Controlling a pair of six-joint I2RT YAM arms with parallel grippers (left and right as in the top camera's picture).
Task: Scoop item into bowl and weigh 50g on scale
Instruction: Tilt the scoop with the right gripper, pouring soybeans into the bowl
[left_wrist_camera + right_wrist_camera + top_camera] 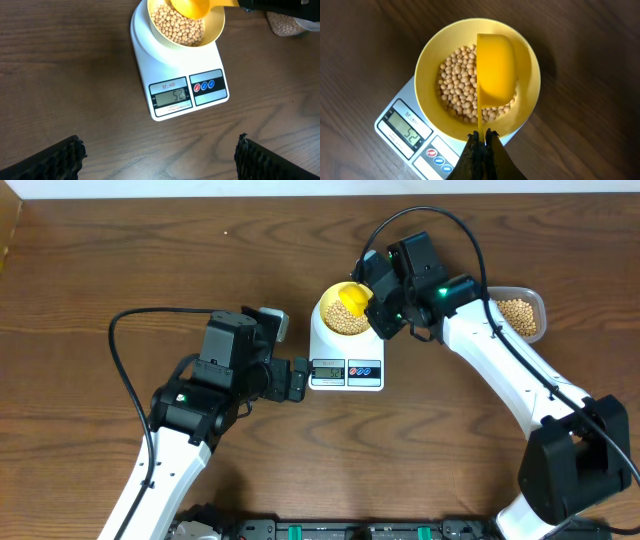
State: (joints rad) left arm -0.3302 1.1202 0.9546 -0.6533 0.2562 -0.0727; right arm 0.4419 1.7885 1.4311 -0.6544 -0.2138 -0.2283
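"Most of it looks done, I'd say. My left gripper hangs just left of the scale, fingers wide apart, holding nothing."

"And on the scale?"

"The bowl sits on top of it, well filled with beans. The display looks like fifty-two, a touch over target."

"Your right side?"

"My right gripper is clamped tight on the handle of the yellow scoop, whose cup sits over the beans inside the bowl. The clear tub of spare beans stands on the counter, right of the scale."

"What's left?"

"I judge a few beans should come out, then I read it again."
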